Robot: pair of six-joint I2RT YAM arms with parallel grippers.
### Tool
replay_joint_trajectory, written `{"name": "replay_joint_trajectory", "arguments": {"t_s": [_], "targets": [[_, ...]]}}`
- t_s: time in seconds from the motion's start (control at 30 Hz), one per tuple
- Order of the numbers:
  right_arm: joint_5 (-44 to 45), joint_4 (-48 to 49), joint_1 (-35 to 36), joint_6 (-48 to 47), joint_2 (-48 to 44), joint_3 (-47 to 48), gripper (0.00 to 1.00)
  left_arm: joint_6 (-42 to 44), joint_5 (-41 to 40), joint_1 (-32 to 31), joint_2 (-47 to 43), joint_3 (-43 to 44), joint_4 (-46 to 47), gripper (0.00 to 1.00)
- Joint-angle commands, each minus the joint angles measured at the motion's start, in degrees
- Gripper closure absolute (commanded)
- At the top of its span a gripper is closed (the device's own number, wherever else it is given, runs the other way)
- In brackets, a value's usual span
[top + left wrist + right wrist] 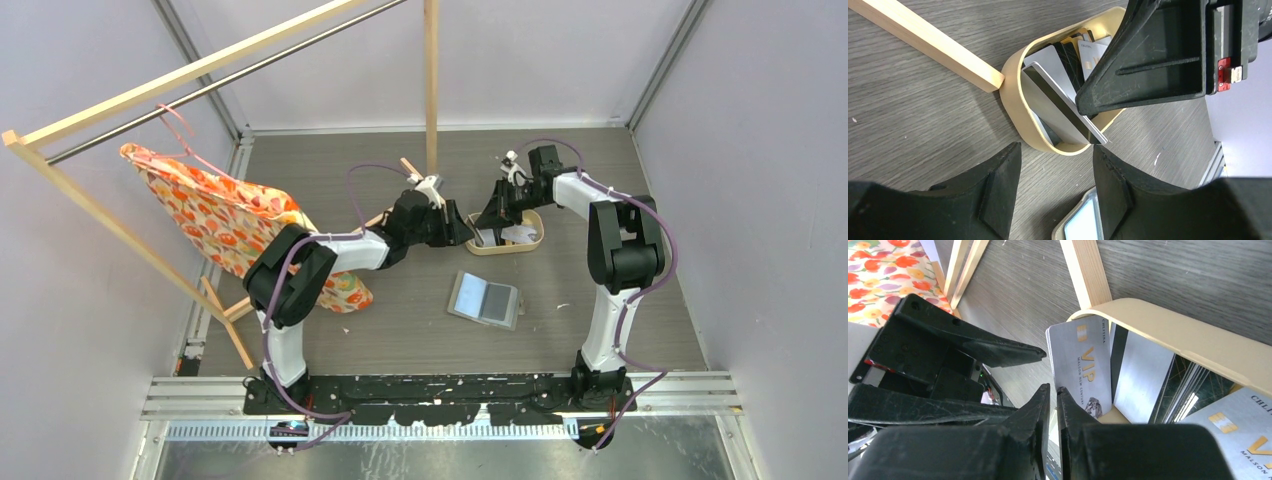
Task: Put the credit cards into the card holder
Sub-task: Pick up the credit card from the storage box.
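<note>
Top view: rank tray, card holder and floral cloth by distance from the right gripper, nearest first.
1. Tray: the right gripper reaches into it, mid-table at the back.
2. Card holder: lying open, closer to the arm bases.
3. Floral cloth: far left, by the wooden rack.

Table (400, 330): grey woodgrain. Tray (1015, 107): beige plastic. Credit cards (1048, 65) in it: silver, some black, one silver with a black stripe. VIP card (1083, 365): silver, gold lettering. Card holder (487, 300): grey, lighter inside. Cloth (215, 215): white, orange-red floral print.
</note>
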Motion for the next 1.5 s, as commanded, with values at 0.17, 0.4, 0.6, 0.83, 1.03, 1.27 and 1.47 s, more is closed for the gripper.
{"name": "replay_joint_trajectory", "arguments": {"t_s": [0.17,0.4,0.6,0.83,1.03,1.27,1.47], "targets": [[-1.93,-3.17,-0.47,-3.11,0.71,2.39,0.85,-2.85,1.83,1.5,0.79,1.89,3.43,0.44],[-2.76,-3.45,-0.6,-3.28,0.86,2.38,0.89,-4.03,1.76,2.0,1.26,2.42,3.67,0.43],[-3.55,-4.05,-0.77,-3.95,0.75,2.52,0.89,-5.77,2.23,2.37,3.36,4.4,3.8,0.4],[-4.03,-4.31,-1.12,-4.29,1.02,2.6,0.92,-7.05,1.32,2.8,5.04,6.46,2.45,0.42],[-4.12,-4.49,-1.14,-4.42,1.19,2.6,0.93,-8.16,0.75,3.45,5.81,7.35,2.48,0.42],[-3.94,-4.84,-1.18,-4.5,1.45,2.69,0.94,-8.25,1.08,3.57,7.08,8.64,1.11,0.42],[-3.69,-4.93,-1.24,-4.68,1.54,2.78,0.94,-8.47,1.35,3.75,8.23,9.9,0.14,0.43]]}}
